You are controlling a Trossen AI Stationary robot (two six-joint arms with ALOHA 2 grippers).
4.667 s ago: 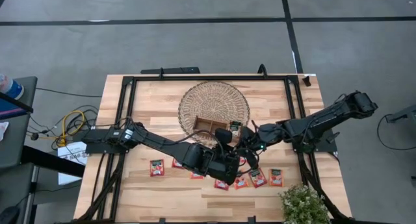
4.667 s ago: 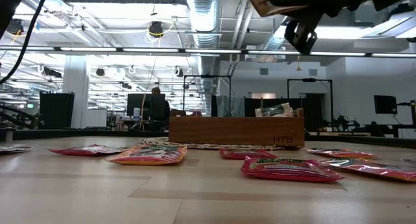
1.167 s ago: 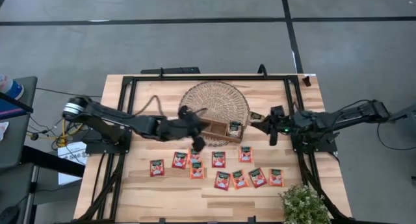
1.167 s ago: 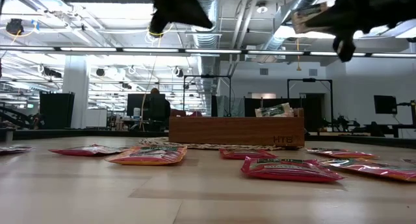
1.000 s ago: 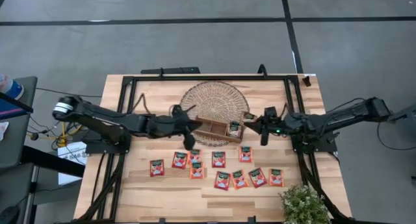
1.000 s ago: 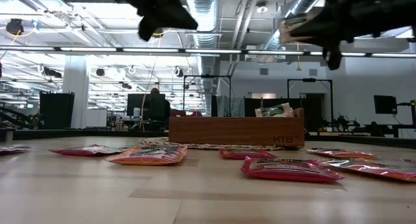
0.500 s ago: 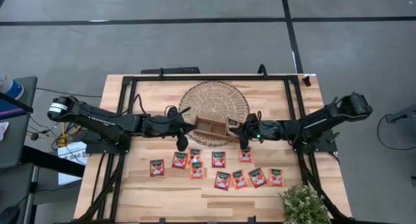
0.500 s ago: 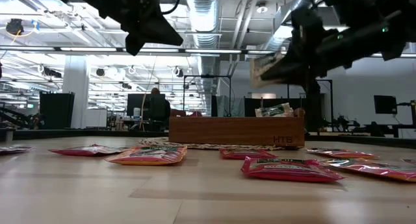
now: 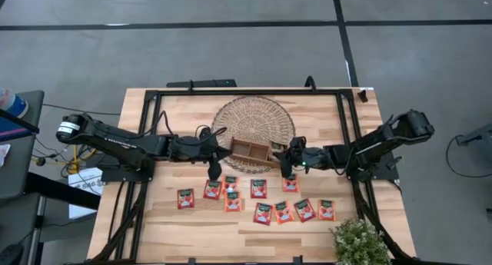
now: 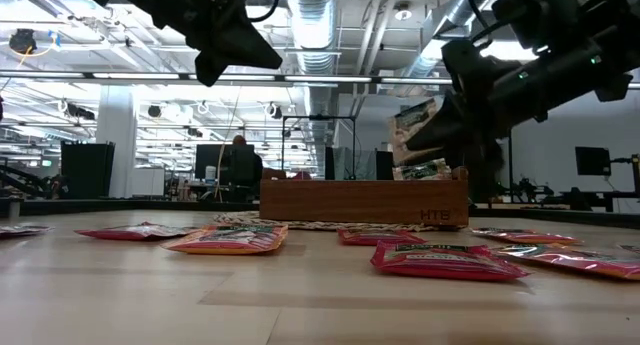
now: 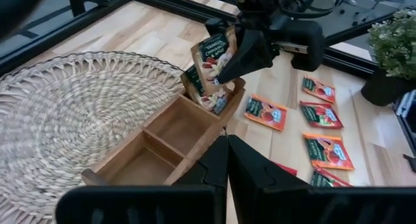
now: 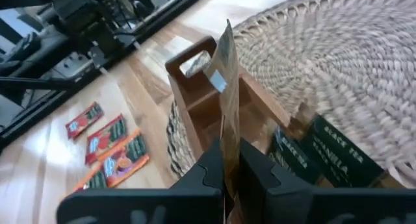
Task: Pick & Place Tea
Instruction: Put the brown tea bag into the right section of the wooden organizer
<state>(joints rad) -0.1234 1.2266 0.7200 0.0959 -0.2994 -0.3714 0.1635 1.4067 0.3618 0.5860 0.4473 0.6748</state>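
Since half a second ago the right tool [image 9: 286,162] has dropped closer to the wooden tray [image 9: 250,151], pinching one tea sachet [image 11: 214,55] upright over its end compartment, where other sachets [image 12: 305,156] already stand. Lowering straight down before letting go should seat it cleanly. Eleven or so sachets [image 9: 259,188] lie on the worktop [image 9: 177,111]. The left tool [image 9: 213,170], closed and empty, waits beside the tray.

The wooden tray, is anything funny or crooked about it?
A bit. The tray sits askew, almost wholly on the woven mat, near its edge. Its end compartment already holds a dark sachet leaning at a slant. The right gripper holds another sachet upright over it.
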